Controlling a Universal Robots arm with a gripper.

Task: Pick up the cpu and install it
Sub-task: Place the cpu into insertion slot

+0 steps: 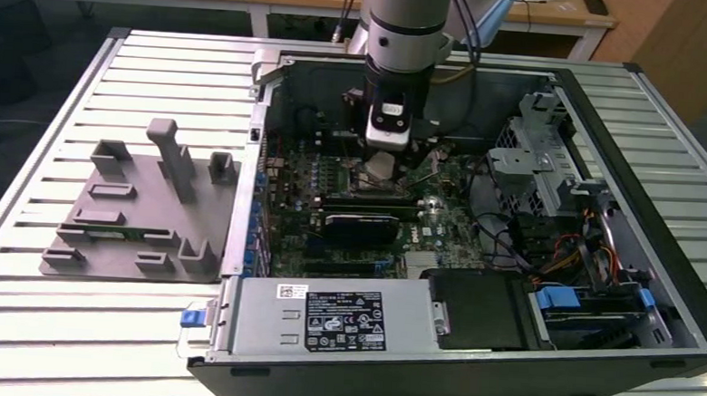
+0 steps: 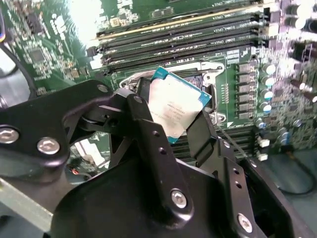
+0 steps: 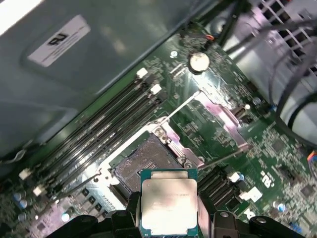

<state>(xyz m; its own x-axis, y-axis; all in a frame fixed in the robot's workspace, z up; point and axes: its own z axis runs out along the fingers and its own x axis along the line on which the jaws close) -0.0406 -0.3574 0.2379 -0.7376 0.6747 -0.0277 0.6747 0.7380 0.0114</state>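
Note:
The cpu (image 3: 168, 201), a flat square chip with a silvery top and a thin teal edge, is clamped by its edges between my black fingers (image 2: 148, 131). My gripper (image 3: 168, 214) is shut on it and holds it a little above the motherboard, beside the open cpu socket (image 3: 143, 166). In the second wrist view the cpu (image 2: 176, 105) hangs tilted over the socket frame (image 2: 208, 67), next to the memory slots (image 2: 183, 42). In the exterior view the gripper (image 1: 381, 166) hangs inside the open computer case (image 1: 640, 267), with the cpu (image 1: 380, 165) just over the board's middle.
A grey plastic holder tray (image 1: 135, 209) stands on the slatted table at the exterior view's left. Inside the case are a power supply (image 1: 335, 317), drive cages (image 1: 537, 153) and loose cables (image 1: 568, 255). A lifted metal socket plate (image 3: 218, 116) and a coin battery (image 3: 199, 60) lie near the socket.

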